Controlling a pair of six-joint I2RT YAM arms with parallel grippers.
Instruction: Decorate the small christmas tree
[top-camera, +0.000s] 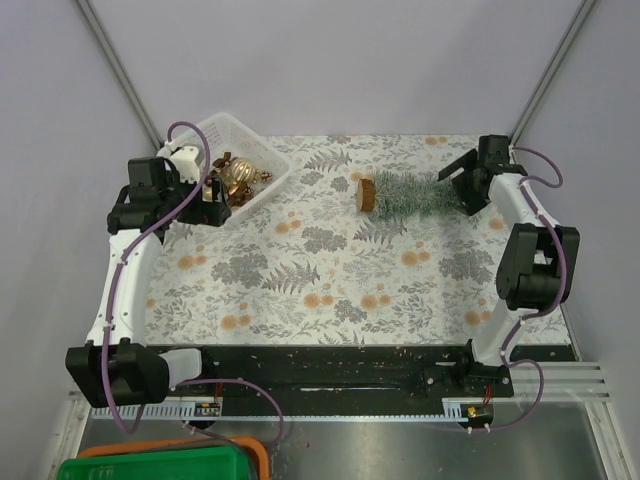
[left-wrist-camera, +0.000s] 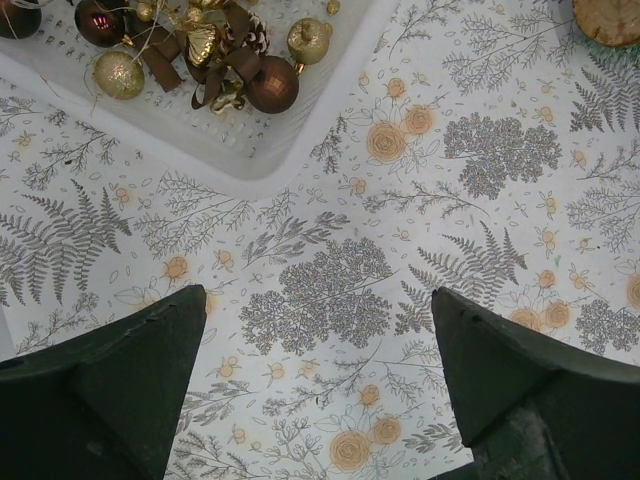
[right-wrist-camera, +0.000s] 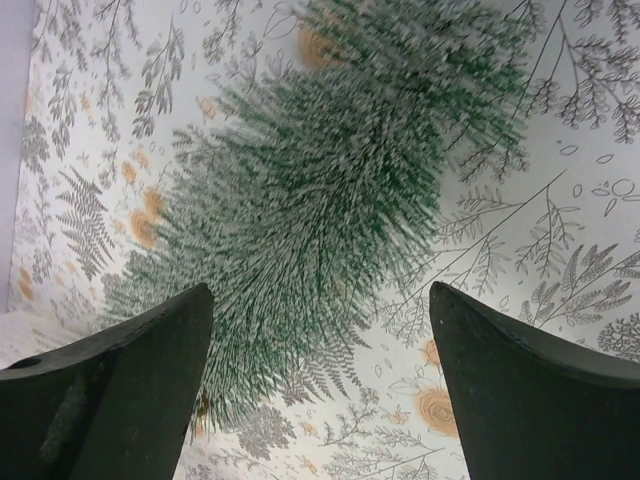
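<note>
The small christmas tree (top-camera: 412, 195) lies on its side at the back right of the table, frosted green bristles with its round wooden base (top-camera: 366, 192) pointing left. My right gripper (top-camera: 458, 190) hovers open over the tree's tip end; in the right wrist view the tree (right-wrist-camera: 320, 190) fills the space ahead of the open right gripper (right-wrist-camera: 320, 340), with nothing between the fingers. My left gripper (top-camera: 218, 197) is open beside the white basket (top-camera: 268, 172) of ornaments (top-camera: 238, 175). In the left wrist view the left gripper (left-wrist-camera: 320, 330) stands over bare cloth, short of the basket (left-wrist-camera: 300, 150).
The basket holds gold and brown baubles (left-wrist-camera: 272, 85), ribbon and a small pinecone. The tree's wooden base (left-wrist-camera: 610, 20) shows at the left wrist view's top right corner. A leaf-print tablecloth (top-camera: 330, 270) covers the table. A green bin (top-camera: 160, 468) sits below the near edge.
</note>
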